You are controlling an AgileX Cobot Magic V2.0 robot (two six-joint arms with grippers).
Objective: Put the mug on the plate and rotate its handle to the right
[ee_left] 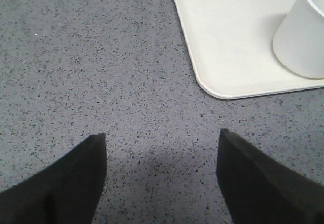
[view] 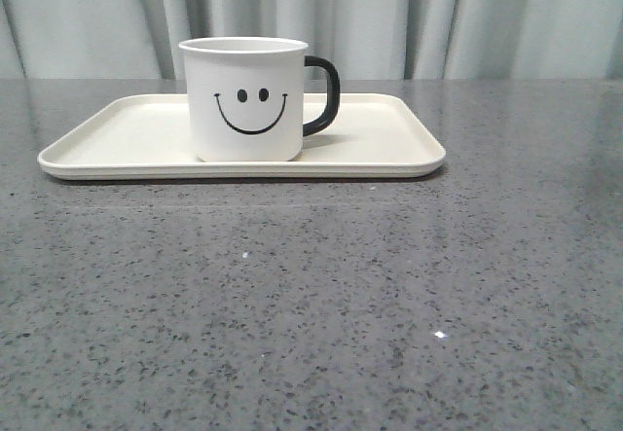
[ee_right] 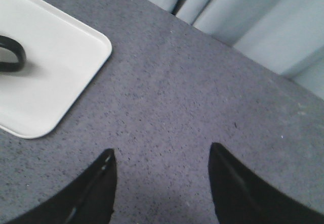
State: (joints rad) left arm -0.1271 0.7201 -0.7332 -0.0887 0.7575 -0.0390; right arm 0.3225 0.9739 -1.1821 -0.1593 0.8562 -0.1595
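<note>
The white mug (view: 246, 98) with a black smiley face stands upright on the cream plate (view: 389, 144) in the front view, near the plate's middle. Its black handle (view: 324, 95) points to the right. In the left wrist view the mug (ee_left: 302, 37) and a corner of the plate (ee_left: 228, 42) show beyond my left gripper (ee_left: 162, 135), which is open and empty over bare table. In the right wrist view the handle (ee_right: 11, 54) and a plate corner (ee_right: 61, 67) show; my right gripper (ee_right: 162, 150) is open and empty over the table. Neither gripper shows in the front view.
The grey speckled table (view: 311, 295) runs from the plate to the front edge. Pale curtains (view: 438, 13) hang behind the table's far edge and also show in the right wrist view (ee_right: 263, 16).
</note>
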